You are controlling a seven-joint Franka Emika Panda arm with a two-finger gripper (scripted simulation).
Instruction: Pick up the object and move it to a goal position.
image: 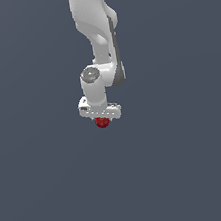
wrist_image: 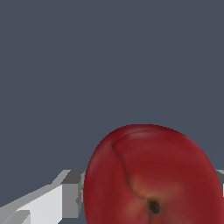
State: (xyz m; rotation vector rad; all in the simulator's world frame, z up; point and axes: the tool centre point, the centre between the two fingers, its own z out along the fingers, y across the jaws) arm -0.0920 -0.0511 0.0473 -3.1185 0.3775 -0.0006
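Note:
The dark red apple (image: 102, 122) sits right under the white hand of my gripper (image: 101, 118), near the middle of the exterior view. In the wrist view the apple (wrist_image: 151, 175) is large and close, with its dimpled stem end facing the camera. One grey fingertip (wrist_image: 71, 192) presses against one side of it, and a sliver of the other finger (wrist_image: 221, 177) shows at the opposite side. The gripper is shut on the apple. The fingers are hidden in the exterior view.
A plain dark grey-blue surface (image: 193, 170) fills everything around the arm. The white arm (image: 97, 28) comes down from the top of the exterior view. No other objects or goal marker show.

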